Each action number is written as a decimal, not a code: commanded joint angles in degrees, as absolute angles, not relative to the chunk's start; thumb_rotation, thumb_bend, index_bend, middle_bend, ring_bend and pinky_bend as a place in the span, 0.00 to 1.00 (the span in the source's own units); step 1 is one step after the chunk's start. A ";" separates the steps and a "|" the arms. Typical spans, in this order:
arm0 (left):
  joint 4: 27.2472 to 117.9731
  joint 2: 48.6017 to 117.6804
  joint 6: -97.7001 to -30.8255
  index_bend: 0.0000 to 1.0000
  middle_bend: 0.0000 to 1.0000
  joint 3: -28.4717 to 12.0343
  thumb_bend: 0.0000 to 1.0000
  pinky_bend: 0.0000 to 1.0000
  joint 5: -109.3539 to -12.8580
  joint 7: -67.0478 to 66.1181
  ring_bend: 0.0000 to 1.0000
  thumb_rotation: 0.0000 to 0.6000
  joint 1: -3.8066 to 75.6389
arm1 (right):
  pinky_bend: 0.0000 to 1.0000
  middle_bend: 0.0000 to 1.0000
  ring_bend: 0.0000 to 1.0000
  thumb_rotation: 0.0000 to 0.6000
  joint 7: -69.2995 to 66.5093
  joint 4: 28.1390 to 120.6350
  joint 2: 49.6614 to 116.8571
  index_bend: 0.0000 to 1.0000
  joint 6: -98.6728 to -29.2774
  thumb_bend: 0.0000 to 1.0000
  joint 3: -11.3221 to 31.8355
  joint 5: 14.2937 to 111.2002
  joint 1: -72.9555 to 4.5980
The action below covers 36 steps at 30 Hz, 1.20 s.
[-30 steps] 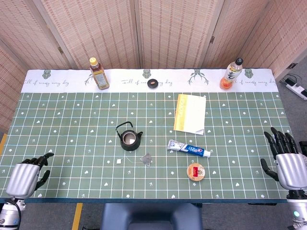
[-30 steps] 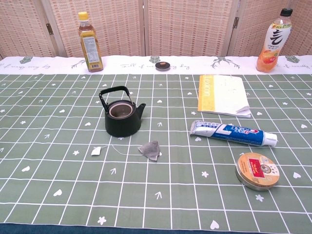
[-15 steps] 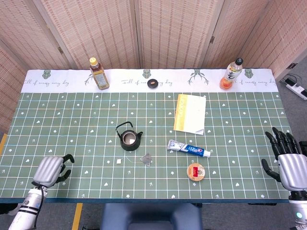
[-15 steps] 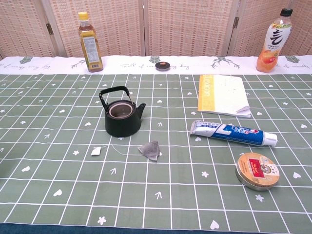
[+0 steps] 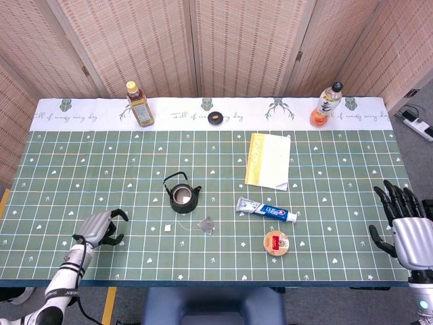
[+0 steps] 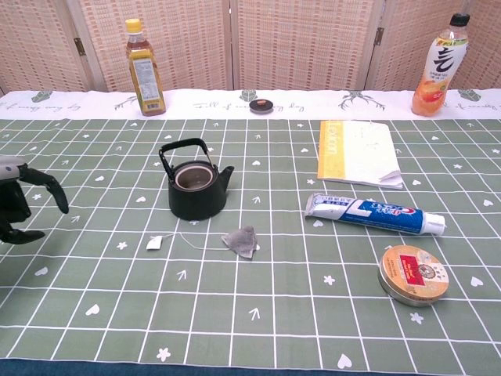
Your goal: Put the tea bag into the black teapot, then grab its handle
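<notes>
A green gridded tablecloth [image 5: 81, 169] covered the table. The tea bag [image 6: 241, 240] lay just before the lidless black teapot [image 6: 196, 188], within reach. The left hand [image 5: 101, 228] hovered, loosely curled, empty; the right hand [image 5: 406, 227] waited spread, apart.

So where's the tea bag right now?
The tea bag lies on the table, just in front of the teapot towards its spout side, its string running left to a small tag.

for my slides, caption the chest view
Left hand reaching in, tea bag lying by the open black teapot.
</notes>
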<state>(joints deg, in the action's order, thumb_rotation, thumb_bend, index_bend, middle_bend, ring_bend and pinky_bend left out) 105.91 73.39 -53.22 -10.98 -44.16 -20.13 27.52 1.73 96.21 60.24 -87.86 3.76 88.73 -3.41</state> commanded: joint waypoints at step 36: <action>95.18 87.31 -46.78 0.42 1.00 -12.20 0.32 1.00 -25.41 -14.47 1.00 1.00 42.57 | 0.00 0.00 0.00 1.00 -5.79 95.37 57.80 0.00 -95.45 0.42 4.03 91.54 0.29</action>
<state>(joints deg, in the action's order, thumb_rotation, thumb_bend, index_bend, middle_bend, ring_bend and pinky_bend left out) 95.31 87.43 -47.13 -12.10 -25.74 -14.79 42.33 -5.77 95.38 57.80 -95.41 4.01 91.56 0.26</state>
